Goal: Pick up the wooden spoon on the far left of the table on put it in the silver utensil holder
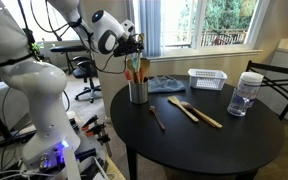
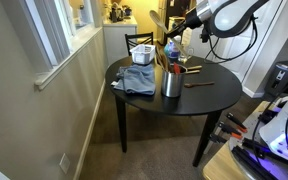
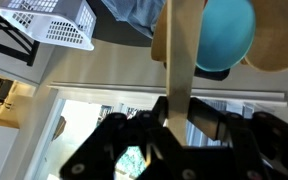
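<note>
Between my fingertips sits the handle of the wooden spoon (image 3: 181,50), my claw (image 3: 176,122) clamped tight on it. The spoon hangs directly over the silver utensil holder (image 1: 138,93), which stands near the black table's (image 1: 209,140) edge.

Daylight does most of the work here. In an exterior view the window (image 1: 209,25) beyond the jaws is bright and a bit washed out, and the dark table (image 1: 199,135) below them picks up a soft sheen. The silver utensil holder (image 1: 138,92) right under the jaws catches small glints. Wrist view is rough: the gripper (image 3: 179,115) is nearly a black silhouette against glaring panes, and the wooden spoon (image 3: 181,60) running out from the jaws is soft and out of focus.
</note>
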